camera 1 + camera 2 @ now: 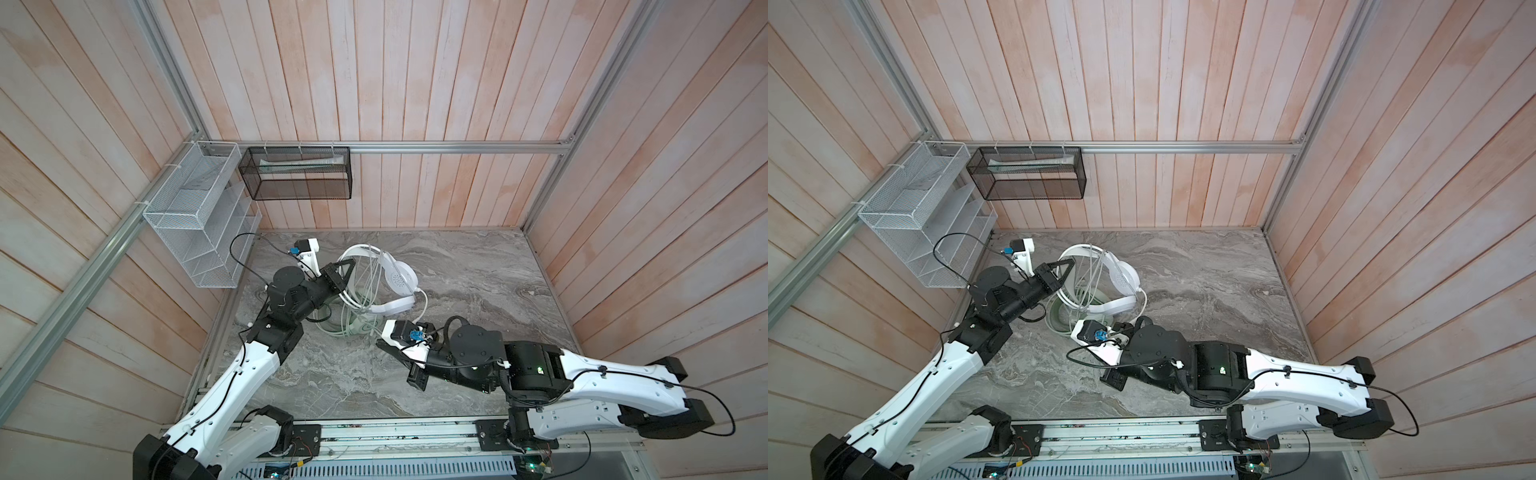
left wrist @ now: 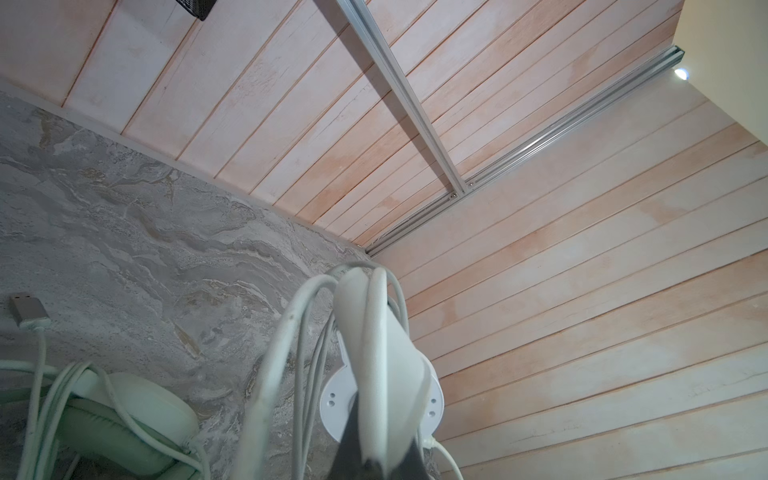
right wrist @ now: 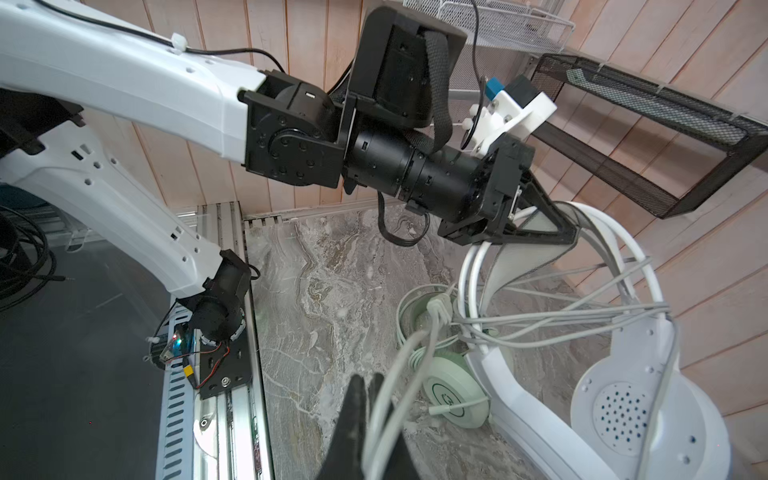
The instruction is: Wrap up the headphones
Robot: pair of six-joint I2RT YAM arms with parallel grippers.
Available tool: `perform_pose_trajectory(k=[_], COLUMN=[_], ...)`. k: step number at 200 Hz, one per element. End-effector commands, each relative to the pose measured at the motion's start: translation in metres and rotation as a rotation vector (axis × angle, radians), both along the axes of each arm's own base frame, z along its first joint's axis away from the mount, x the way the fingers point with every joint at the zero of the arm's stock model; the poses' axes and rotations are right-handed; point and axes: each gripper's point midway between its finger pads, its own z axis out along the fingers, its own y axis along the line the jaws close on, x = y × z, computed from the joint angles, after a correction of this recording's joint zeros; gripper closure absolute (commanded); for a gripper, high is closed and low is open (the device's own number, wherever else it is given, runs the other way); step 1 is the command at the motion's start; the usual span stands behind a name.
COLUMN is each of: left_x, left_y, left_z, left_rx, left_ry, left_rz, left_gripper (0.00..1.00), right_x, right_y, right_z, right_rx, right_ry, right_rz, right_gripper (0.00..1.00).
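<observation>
Two tangled headphones lie at the back left of the marble table (image 1: 478, 291). The white headset (image 1: 399, 278) (image 3: 623, 415) leans on its cup. The mint-green headset (image 3: 453, 392) (image 2: 133, 411) lies flat beneath it, ringed logo up. My left gripper (image 1: 347, 266) (image 2: 376, 461) is shut on a pale, wide headband (image 2: 374, 332) and holds it raised, with cords looped over it. My right gripper (image 1: 379, 344) (image 3: 368, 380) is low beside the mint-green cup. It is shut, and a doubled cord (image 3: 390, 415) comes out from between its fingers. A USB plug (image 2: 27, 309) rests on the table.
A white wire rack (image 1: 195, 232) hangs on the left wall. A black mesh basket (image 1: 299, 174) hangs on the back wall, just above the left gripper. Wooden walls close in three sides. The arms' base rail (image 1: 395, 432) runs along the front edge.
</observation>
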Motion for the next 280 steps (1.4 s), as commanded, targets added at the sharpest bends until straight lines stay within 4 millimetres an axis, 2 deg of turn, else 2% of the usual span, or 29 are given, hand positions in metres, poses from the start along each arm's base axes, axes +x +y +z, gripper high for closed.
perform_pose_trajectory(k=[1,19,30,61,78,126,157,204,257,267,271,280], left_x=[0.009,0.012,0.014,0.018,0.019,0.019,0.019,0.017,0.013,0.012,0.012,0.011], left_y=[0.021,0.029,0.034,0.039,0.036,0.038,0.044,0.044,0.042,0.043,0.043,0.042], left_z=[0.02,0.026,0.028,0.025,0.018,-0.003,-0.017,-0.024,-0.043,-0.045,-0.046,-0.046], left_rx=[-0.047,-0.1,-0.117,-0.133,-0.143,-0.109,-0.046,0.001,0.035,0.046,0.049,0.056], left_ry=[-0.049,-0.037,-0.034,-0.014,0.007,0.046,0.057,0.044,0.065,0.067,0.066,0.065], left_rz=[0.076,0.08,0.085,0.094,0.081,0.095,0.128,0.117,0.097,0.099,0.097,0.094], left_gripper=[1.0,1.0,1.0,1.0,1.0,1.0,1.0,1.0,1.0,1.0,1.0,1.0], right_x=[-0.02,-0.022,-0.023,-0.028,-0.03,-0.047,-0.05,-0.05,-0.05,-0.05,-0.05,-0.049], right_y=[0.006,0.007,0.005,0.002,0.003,0.008,0.004,-0.012,-0.012,-0.011,-0.013,-0.014], right_z=[-0.024,-0.062,-0.076,-0.091,-0.083,-0.042,-0.026,0.008,0.034,0.034,0.048,0.053], right_rx=[-0.005,-0.043,-0.038,-0.004,0.007,0.024,0.017,0.077,0.1,0.095,0.123,0.127], right_ry=[0.068,0.119,0.145,0.195,0.198,0.143,0.109,0.074,0.035,0.026,0.022,0.009], right_rz=[0.093,0.09,0.082,0.096,0.107,0.145,0.128,0.109,0.113,0.115,0.116,0.113], right_gripper=[1.0,1.0,1.0,1.0,1.0,1.0,1.0,1.0,1.0,1.0,1.0,1.0])
